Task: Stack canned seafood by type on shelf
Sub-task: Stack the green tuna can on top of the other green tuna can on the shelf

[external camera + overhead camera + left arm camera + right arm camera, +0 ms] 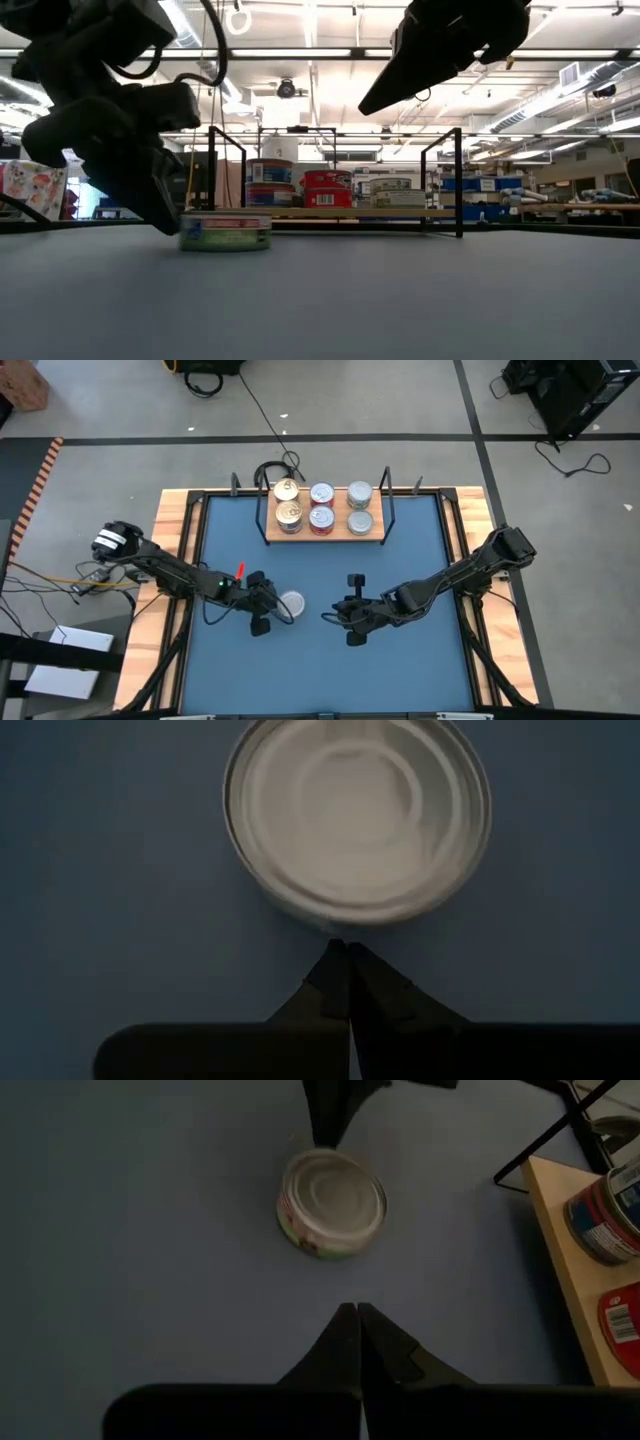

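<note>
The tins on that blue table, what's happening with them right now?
Two robot arms are sorting tins onto a small wooden shelf at the back of the table. Six tins already sit there in three columns: gold-lidded, red-sided and plain silver. One silver-lidded tin is on the table in front. The left claw is shut with its tips right at that tin, not gripping it. The right claw, also shut, is a little way off.

Silver-lidded tin (358,815) sits lid-up on the blue counter (100,870). Left tool (345,960) is pinched closed, both dark fingertips (330,982) pressed together, tips just beside the tin's near rim; contact unclear.
</note>
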